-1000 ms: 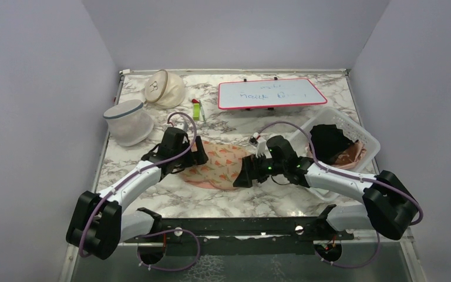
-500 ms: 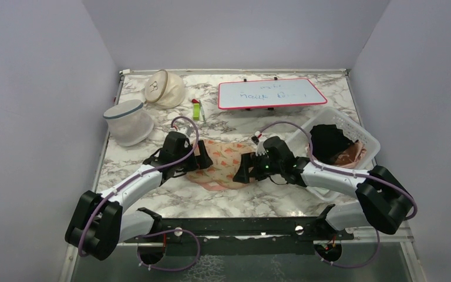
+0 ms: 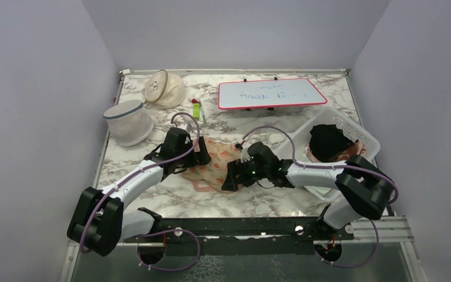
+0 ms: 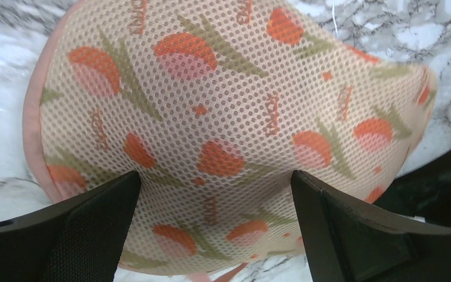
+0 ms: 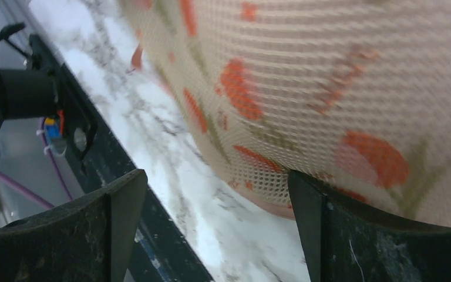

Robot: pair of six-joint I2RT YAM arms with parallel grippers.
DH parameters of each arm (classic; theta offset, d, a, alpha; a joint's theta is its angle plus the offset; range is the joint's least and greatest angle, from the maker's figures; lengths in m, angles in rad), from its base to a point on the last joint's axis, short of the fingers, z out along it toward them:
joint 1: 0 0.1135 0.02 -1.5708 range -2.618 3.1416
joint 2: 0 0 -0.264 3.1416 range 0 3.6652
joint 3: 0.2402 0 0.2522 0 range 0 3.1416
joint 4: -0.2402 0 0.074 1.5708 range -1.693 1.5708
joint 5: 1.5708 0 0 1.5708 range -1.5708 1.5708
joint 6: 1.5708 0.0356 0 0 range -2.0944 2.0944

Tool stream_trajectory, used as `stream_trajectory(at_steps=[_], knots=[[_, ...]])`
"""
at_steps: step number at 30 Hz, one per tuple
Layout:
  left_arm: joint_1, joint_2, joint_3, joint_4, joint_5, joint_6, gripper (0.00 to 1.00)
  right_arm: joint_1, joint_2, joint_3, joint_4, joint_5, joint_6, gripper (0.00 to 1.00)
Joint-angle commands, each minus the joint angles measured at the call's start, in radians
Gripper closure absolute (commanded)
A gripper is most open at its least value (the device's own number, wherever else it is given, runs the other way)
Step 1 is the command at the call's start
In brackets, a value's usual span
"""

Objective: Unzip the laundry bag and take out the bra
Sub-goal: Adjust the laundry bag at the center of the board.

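Right pincer point(image 5: 217, 179): nearest the arm bases; its jaws stand wide apart and hold nothing. The flowered mesh lies just ahead of it, towards its right finger.
Left pincer point(image 4: 216, 179): a little farther in; also spread wide, gripping nothing. Fabric fills the gap between its fingers and runs on beyond them. I cannot tell whether the fingers touch it.
Laundry bag point(image 3: 214, 167): on the marble table point(image 3: 258, 200), between the two pincers, one at each end.
Zip: not seen in any view. Only the pink edge binding shows, so I cannot tell if it is opened at all.
Bra: not in sight. Nothing pale pink with dark edging lies outside the bag near either pincer, so it is probably inside.
Done: by my reading, only the approach; both arms are placed at the bag.
Left: find and pinch the zip pull, hold the other end, draw it open, reach in, lift the bra out.
Beyond the right pincer: a clear basket point(image 3: 369, 141) with a black cloth point(image 3: 327, 141) in it.
Beyond the left pincer: a white mesh cylinder point(image 3: 129, 122) and a cream dome bag point(image 3: 164, 88).
Farthest: a whiteboard point(image 3: 270, 93).
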Motion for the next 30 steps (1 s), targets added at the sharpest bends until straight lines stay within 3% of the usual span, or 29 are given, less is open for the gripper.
stream_trajectory(at_steps=[1,4,8,12,15,18,25,30], knots=[[0.009,0.049,0.137,-0.076,-0.116,0.085,0.03,0.133,0.073,0.064,0.041,-0.025,0.019,0.12],[0.014,0.091,0.244,-0.135,-0.181,0.162,0.01,0.212,0.076,0.108,0.056,-0.051,0.009,0.11],[0.014,0.114,0.314,-0.166,-0.182,0.209,0.01,0.224,-0.031,0.088,0.101,-0.092,0.019,0.08],[0.014,0.060,0.280,-0.158,-0.144,0.193,0.01,0.222,-0.177,0.114,-0.058,0.084,-0.056,0.00],[0.014,-0.013,0.234,-0.146,-0.117,0.175,0.01,0.202,-0.254,0.134,-0.200,0.229,-0.095,0.00],[0.014,-0.075,0.188,-0.154,-0.084,0.144,0.01,0.139,-0.297,0.117,-0.249,0.261,-0.123,0.00],[0.014,-0.240,0.049,-0.193,-0.117,0.055,0.01,0.081,-0.209,0.130,-0.337,0.335,-0.144,0.00],[0.014,-0.254,0.017,-0.214,-0.155,0.001,0.01,0.083,-0.092,0.153,-0.313,0.270,-0.140,0.03]])
